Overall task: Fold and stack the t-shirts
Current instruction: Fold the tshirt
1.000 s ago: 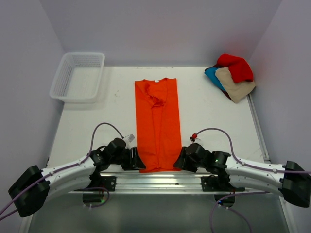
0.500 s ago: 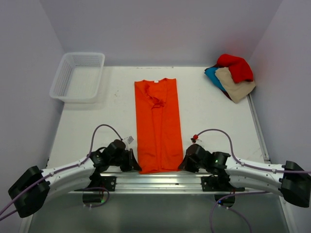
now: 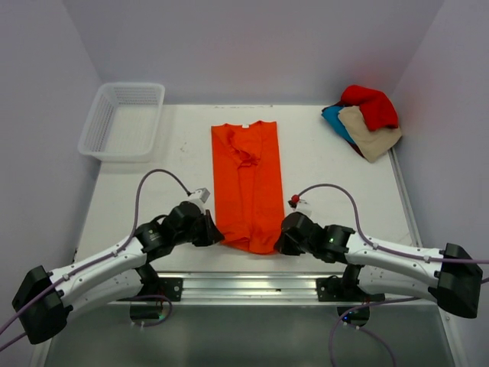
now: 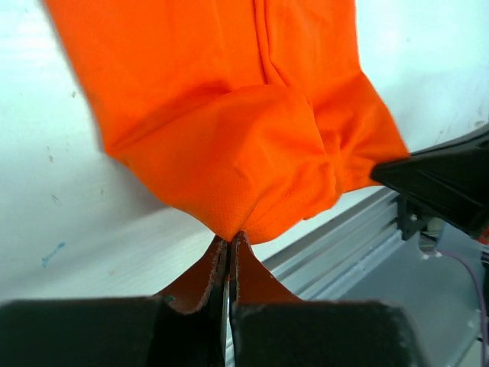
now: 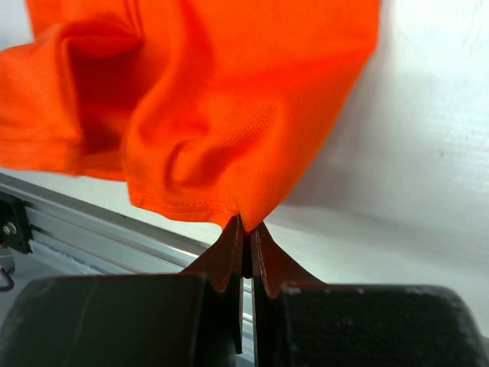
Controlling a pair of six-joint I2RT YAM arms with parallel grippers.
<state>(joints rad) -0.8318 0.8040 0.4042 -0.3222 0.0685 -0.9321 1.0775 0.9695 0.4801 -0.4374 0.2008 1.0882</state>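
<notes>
Holding the bright orange t-shirt by its 2 hem corners, both hands are clamped on cloth. The left hand pinches the corner at 7 o'clock of the garment, and the right hand pinches the corner at 5 o'clock. Each wrist view shows the fingers pressed together with a thin layer of fabric between them.

The shirt lies as a long narrow strip at the centre of the tabletop, collar toward 12 o'clock, sides folded inward. Its hem end is raised off the surface and sags between the 2 grips.

Handling judgement: the cloth is light, soft and limp. It will likely drape and bunch unless both corners travel level. The stitched hem is the soundest place to hold, since the doubled seam should resist slipping.

A red t-shirt, a beige t-shirt and a teal-blue t-shirt sit heaped at 2 o'clock, well apart. A white mesh basket stands at 10 o'clock.
</notes>
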